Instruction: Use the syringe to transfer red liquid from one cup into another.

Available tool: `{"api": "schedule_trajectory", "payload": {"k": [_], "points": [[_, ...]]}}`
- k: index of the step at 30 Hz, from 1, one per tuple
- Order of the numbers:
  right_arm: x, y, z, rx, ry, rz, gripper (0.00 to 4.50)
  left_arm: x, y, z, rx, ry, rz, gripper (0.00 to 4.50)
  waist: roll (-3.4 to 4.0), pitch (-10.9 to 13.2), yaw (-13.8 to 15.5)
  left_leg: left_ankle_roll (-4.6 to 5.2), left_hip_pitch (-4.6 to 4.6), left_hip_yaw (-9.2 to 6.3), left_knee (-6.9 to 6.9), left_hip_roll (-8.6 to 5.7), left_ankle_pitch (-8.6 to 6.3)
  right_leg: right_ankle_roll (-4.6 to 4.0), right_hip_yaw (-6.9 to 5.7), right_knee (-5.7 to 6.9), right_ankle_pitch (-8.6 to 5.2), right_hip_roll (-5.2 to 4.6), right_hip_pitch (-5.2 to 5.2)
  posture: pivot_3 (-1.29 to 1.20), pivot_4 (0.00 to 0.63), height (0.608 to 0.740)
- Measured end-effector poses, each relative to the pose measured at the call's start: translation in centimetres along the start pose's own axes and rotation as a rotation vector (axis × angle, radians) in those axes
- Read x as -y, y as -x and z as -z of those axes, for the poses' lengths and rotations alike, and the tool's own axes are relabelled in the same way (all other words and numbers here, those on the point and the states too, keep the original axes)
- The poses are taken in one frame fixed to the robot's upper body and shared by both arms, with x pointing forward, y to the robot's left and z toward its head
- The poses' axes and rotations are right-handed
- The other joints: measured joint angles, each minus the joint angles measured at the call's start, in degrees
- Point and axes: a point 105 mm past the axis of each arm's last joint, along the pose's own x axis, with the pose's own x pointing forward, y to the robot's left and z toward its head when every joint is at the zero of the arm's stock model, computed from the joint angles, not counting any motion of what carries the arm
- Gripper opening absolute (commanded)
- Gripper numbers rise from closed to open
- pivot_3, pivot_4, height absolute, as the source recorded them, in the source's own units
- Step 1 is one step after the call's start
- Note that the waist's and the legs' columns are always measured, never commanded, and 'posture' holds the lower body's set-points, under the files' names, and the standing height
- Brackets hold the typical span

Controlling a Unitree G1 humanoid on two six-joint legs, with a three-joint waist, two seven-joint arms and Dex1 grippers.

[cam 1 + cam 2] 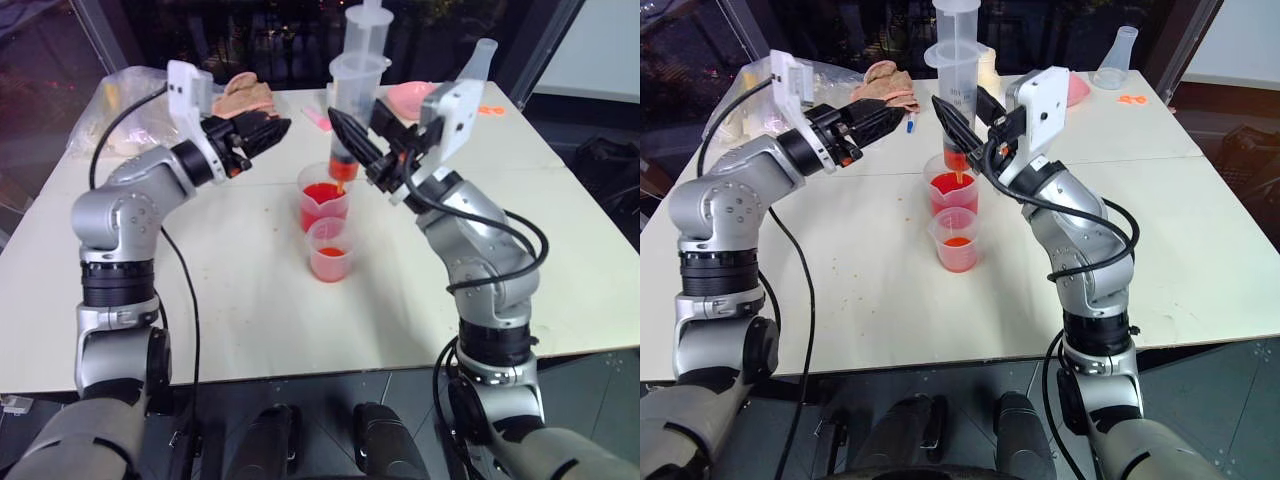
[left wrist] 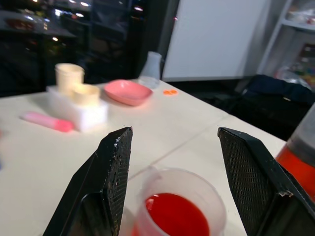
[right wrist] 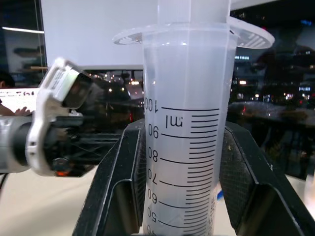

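1. Right gripper (image 1: 952, 128) is clamped on the syringe (image 1: 958, 75); black fingers press both sides of the marked barrel, seen close in the right wrist view (image 3: 187, 147).
2. Syringe stands upright, plunger up, orange tip down. Tip hangs right over the spouted beaker (image 1: 952, 192), just above the red liquid (image 1: 953, 190) in it; whether the tip touches the surface I cannot tell.
3. Bottom of the syringe barrel shows red-orange fluid, upper barrel looks clear.
4. Beaker sits on the white table (image 1: 1180, 240), about half full of red.
5. Smaller cup (image 1: 957, 240) stands just beside the beaker, on the robot's side of it, touching or nearly touching. It holds a shallower layer of red.
6. Left gripper (image 1: 268, 132) is spread wide and grasping nothing. It hovers above the table to the robot's left of the beaker, pointing toward it; the left wrist view shows its fingers (image 2: 110, 172) apart with a cup of red liquid below between them.
7. Behind the beaker, far side of the table: pink dish (image 2: 128, 92), clear flask (image 1: 1118, 58), crumpled cloth (image 1: 885, 82), pink marker (image 2: 45, 121), white block with two cream cups (image 2: 78, 96).
8. Small red drip spots on the table near the smaller cup.
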Motion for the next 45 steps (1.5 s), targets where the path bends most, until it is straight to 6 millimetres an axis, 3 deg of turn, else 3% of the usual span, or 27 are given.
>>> {"api": "schedule_trajectory", "payload": {"k": [10,15,21,28,36,45], "points": [[-0.5,2.3,5.6,-0.135,-0.052,0.050,1.43,1.8,-1.4,-3.0,0.064,-0.005,0.078,2.91,-0.02,0.0,0.0,0.07,0.01,0.00,0.02,0.00,-0.03,0.00,-0.01,0.00,0.00,0.03,0.03,0.00,0.150,0.740],[-0.6,2.2,5.7,-0.123,-0.036,0.037,1.43,3.1,-1.7,-4.5,0.086,-0.014,0.134,2.91,-0.02,0.0,0.0,0.05,0.02,0.00,0.03,0.00,-0.02,0.00,-0.01,0.00,0.00,0.03,0.04,0.00,0.150,0.740],[-0.7,2.1,5.6,-0.118,-0.030,0.032,1.43,3.6,-1.9,-4.0,0.059,0.011,0.166,2.91,-0.02,0.0,0.1,0.04,0.02,0.00,0.04,0.00,-0.01,0.00,-0.01,0.00,0.00,0.04,0.05,0.00,0.150,0.740],[-0.8,2.1,5.6,-0.118,-0.027,0.025,1.43,5.6,-1.6,-4.0,0.041,0.012,0.270,2.91,-0.02,0.0,0.0,0.02,0.02,0.00,0.04,0.00,0.00,0.00,0.00,0.00,0.00,0.04,0.05,0.00,0.150,0.740],[-1.0,2.1,5.7,-0.123,-0.024,0.009,1.43,6.4,-1.1,-3.0,-0.028,0.024,0.332,2.91,-0.02,0.0,0.0,0.01,0.02,-0.01,0.06,0.00,0.01,0.00,0.00,-0.01,0.00,0.04,0.06,0.00,0.150,0.740],[-1.0,2.4,6.5,-0.169,0.012,-0.024,1.43,5.8,-1.9,-2.3,-0.043,0.046,0.344,2.91,-0.02,0.0,0.1,-0.01,0.02,0.00,0.07,0.00,0.03,0.00,-0.01,-0.01,0.00,0.05,0.08,0.00,0.150,0.740]]}}
